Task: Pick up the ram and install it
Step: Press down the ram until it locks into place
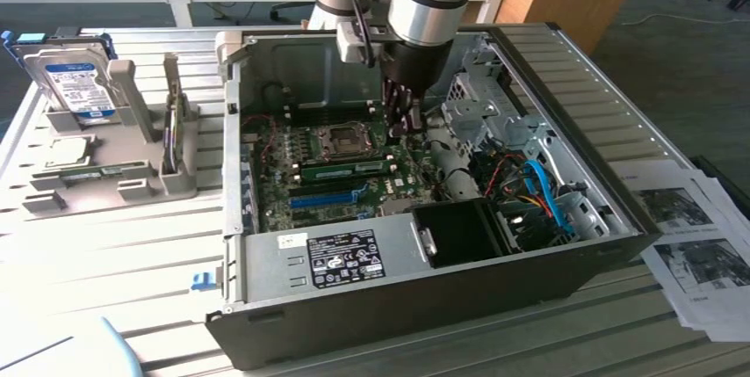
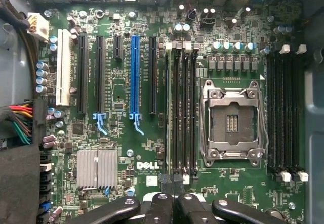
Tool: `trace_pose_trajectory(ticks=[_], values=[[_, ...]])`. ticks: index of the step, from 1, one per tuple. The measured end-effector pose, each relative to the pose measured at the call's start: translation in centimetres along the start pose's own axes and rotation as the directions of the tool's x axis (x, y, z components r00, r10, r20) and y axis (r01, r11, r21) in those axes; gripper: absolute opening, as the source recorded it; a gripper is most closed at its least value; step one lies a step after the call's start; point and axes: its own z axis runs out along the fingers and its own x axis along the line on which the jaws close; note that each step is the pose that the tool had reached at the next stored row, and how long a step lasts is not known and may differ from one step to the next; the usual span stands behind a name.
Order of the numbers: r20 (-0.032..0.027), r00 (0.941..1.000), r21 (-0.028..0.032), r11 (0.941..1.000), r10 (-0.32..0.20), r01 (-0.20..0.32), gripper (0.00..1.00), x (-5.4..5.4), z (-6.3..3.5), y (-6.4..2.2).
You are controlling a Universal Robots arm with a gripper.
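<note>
The robot arm reaches down into a black and grey open computer tower case (image 1: 410, 307) that lies on its side on the pale slatted surface (image 1: 118, 254). Its black two-fingered end effector (image 1: 405, 124) (image 2: 174, 186) is closed, fingers pressed together, with nothing seen between them. It hangs just above the green motherboard (image 1: 351, 191) (image 2: 126, 153), to the exterior view's right of the square silver empty processor socket (image 1: 347, 138) (image 2: 233, 123). The ram (image 1: 346, 169), a long narrow green circuit-board stick, sits on the motherboard just on the near side of that socket, lying along the memory slots. Its right end is near the fingertips; whether they touch it cannot be told. In the wrist view the closed fingers sit at the end of the row of black memory slots (image 2: 181, 113) beside the socket, with a bright blue expansion slot (image 2: 134, 75) (image 1: 322, 199) and a ribbed silver heatsink (image 2: 96, 167) further along the board. Well apart, on the exterior view's left, a grey plastic parts holder (image 1: 118, 188) carries an upright silver hard drive with a blue-white label (image 1: 73, 83) and a flat square silver processor chip (image 1: 68, 150). Printed white paper sheets (image 1: 691, 245) lie on the surface on the exterior view's right of the case
</note>
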Motion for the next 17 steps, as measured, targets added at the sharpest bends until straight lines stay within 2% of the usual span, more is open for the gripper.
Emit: trace_pose_trajectory(ticks=[17], values=[[-0.0001,1.0,0.0,1.0,0.0,0.0,0.09,0.0,1.36,-0.05]])
